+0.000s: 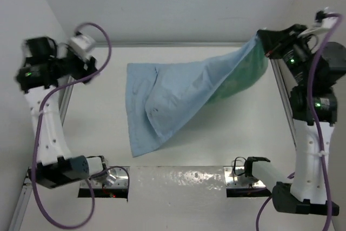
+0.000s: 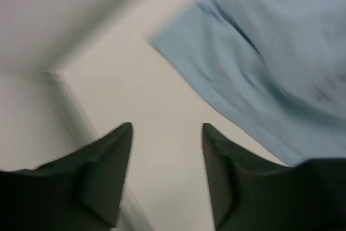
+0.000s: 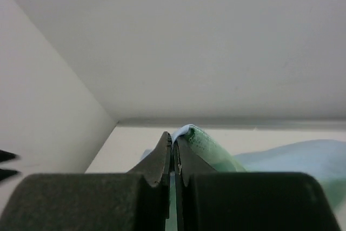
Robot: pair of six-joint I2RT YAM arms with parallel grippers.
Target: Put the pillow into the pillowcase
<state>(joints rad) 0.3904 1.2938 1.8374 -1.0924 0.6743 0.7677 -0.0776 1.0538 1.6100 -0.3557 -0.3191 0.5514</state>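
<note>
Your right pincer (image 3: 173,138) pinches a raised pillowcase (image 1: 178,93) corner. Your left pincer (image 2: 166,131) hangs spread beside its left edge.

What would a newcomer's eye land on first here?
The light blue pillowcase stands out, one corner raised at far right by the right gripper shut on it, with its green patterned side showing beneath. The left gripper hangs open at far left, holding nothing.
</note>
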